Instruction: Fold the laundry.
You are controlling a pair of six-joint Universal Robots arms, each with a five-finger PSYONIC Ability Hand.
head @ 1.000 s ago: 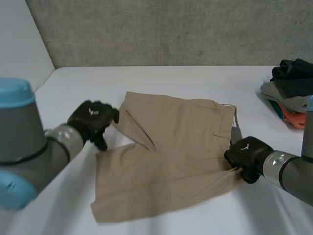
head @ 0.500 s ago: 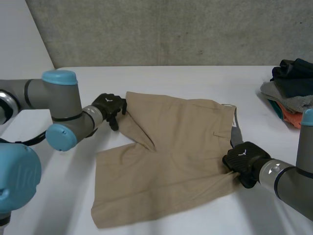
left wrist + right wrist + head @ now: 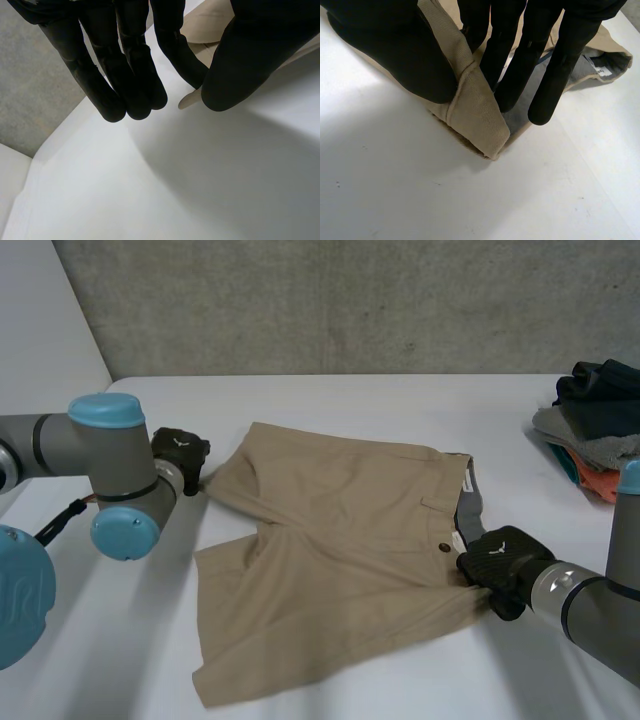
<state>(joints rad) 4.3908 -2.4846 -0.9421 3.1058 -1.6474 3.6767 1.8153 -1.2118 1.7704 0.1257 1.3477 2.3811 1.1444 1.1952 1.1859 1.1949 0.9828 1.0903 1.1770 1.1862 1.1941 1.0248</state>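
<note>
Shorts [image 3: 340, 550] lie mid-table [image 3: 350, 400], a bit toward the near edge, waistband [image 3: 468, 505] facing the right edge and legs facing the left edge. Mostly flat, with creases at the crotch and the far leg skewed toward the far-left corner. Left hand [image 3: 180, 452] is at that far leg's hem corner: in its wrist view the thumb [image 3: 235, 65] and one finger pinch just the tip of the cloth, other fingers straight and pressed together. Right hand [image 3: 500, 562] is at the near end of the waistband: thumb [image 3: 385, 55] on one side of a doubled-over bit of band, fingers [image 3: 555, 75] slightly spread on the other, solid pinch. Pile of clothes [image 3: 595, 435] sits at the right edge, well apart, no conflict. Looks like the flatten/square-up step, no fold made yet. To do it well: left bite is marginal, so take more hem before loading it. Then pull the two hands apart low over the table, even tension, just enough to kill the crotch creases. Don't lift the right side high or the band fold drags under.
</note>
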